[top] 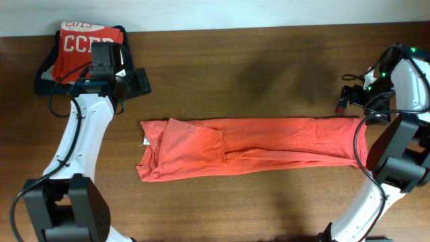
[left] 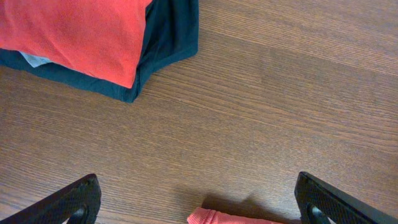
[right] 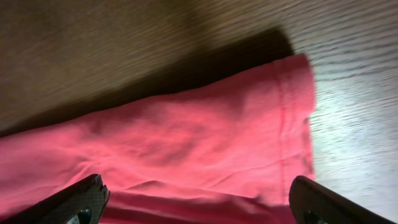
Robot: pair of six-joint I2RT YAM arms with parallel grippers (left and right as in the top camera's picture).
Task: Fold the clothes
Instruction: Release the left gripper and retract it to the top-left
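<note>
Shirt: The orange-red T-shirt [top: 248, 144] lies flat in the middle of the brown worktop [top: 269, 60], on the side closest to the robot's body. It is a long thin strip that runs from left to right. I think its sides are already folded in, so only the folds from the two ends are left to do.

Shirt's left end: This end is wider and a bit lumpy. A small white tag [top: 144, 141] peeks out at the edge.

Right hand: The right hand [right: 198, 190] has its fingers wide apart and holds nothing. It hangs over the stitched right end of the shirt. I think it is there so it can come down and pinch that end.

Left hand: The left hand [left: 198, 193] also has its fingers wide apart and is empty. It is over bare wood, just past the shirt's left end. Only a tiny corner of the shirt shows low in its own view. I think it has to move closer to the shirt before it can grab.

Far pile: In the far left corner a folded red shirt [top: 84, 44] with white letters sits on top of a dark navy garment [left: 168, 37]. I think they are kept there so they stay out of the way of the folding.
</note>
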